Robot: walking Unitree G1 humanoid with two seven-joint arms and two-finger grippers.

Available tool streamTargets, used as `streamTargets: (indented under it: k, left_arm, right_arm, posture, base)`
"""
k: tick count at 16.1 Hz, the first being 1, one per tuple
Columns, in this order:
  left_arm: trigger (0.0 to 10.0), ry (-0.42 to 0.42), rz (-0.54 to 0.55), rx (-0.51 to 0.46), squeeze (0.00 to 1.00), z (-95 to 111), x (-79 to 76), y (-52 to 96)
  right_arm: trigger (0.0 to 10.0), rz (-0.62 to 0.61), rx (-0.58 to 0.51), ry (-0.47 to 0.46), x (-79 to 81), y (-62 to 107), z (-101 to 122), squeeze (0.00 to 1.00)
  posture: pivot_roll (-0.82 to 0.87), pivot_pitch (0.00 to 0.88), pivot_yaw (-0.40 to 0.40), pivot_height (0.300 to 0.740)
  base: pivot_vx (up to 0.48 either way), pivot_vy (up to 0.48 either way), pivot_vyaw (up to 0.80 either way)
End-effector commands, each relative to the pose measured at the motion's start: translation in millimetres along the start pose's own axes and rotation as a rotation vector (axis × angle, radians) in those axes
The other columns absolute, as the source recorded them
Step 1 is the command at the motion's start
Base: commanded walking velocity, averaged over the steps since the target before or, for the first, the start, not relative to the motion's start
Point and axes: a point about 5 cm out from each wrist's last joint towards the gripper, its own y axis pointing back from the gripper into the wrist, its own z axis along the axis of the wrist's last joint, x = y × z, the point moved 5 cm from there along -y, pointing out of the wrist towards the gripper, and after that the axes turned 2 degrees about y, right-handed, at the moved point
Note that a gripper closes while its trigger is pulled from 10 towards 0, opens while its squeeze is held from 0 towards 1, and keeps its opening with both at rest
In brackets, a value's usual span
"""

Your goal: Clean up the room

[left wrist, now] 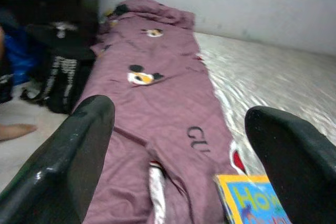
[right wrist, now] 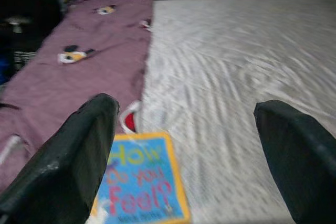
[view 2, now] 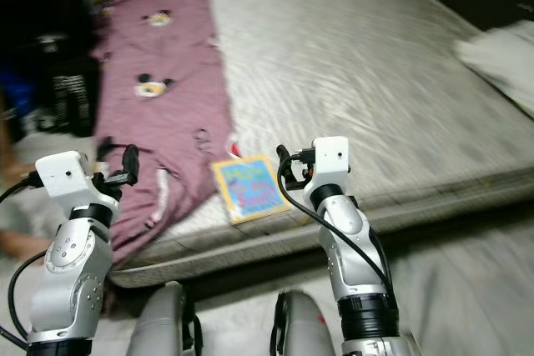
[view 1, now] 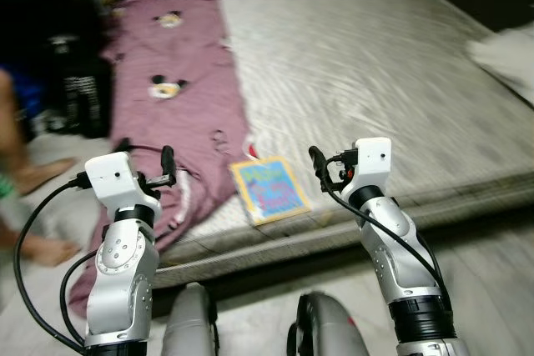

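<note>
We saw our left hand (view 1: pixel 167 166) raised with fingers spread wide over the mauve cartoon-print blanket (view 1: pixel 179 114) on the grey striped mattress (view 1: pixel 375 81). The yellow-bordered blue picture book (view 1: pixel 269 189) lay near the mattress edge, beside our wide-open right hand (view 1: pixel 317 164).

Matt maroon cloth blanket (view 1: pixel 179 97) on ribbed grey mattress (view 1: pixel 367 81).

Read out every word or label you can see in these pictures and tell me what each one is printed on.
"How Do You Feel?" stands on the cover of the yellow-edged book lying at the near edge of the mattress.
"GU" in dark letters stands on the mauve blanket; anything after those letters is lost in a fold.
The cartoon mouse prints on the blanket carry no readable words.
Smaller print on the book cover is too blurred to read.
</note>
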Motion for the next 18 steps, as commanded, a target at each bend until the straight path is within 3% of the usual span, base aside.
streamTargets:
  k: [1,12,18]
  left_arm:
    - [10.0,-0.007,0.0,0.001,0.0,0.7,-1.9,0.3]
    - [10.0,-0.012,0.04,0.039,0.0,-7.8,10.0,2.1]
    - [10.0,0.001,0.027,0.04,0.0,-8.1,8.1,2.4]
  right_arm:
    - [10.0,0.006,-0.001,0.012,0.0,-2.1,3.1,0.0]
    - [10.0,0.018,0.003,0.031,2.6,-6.0,2.9,0.0]
    - [10.0,0.03,-0.007,0.025,4.1,-5.7,4.4,0.0]
  posture:
    - [-0.07,0.06,-0.019,0.644]
    - [-0.07,0.061,-0.024,0.644]
    - [-0.07,0.064,-0.027,0.644]
  base:
    - [0.0,0.0,0.0]
    - [0.0,0.0,0.0]
    - [0.361,0.0,0.0]
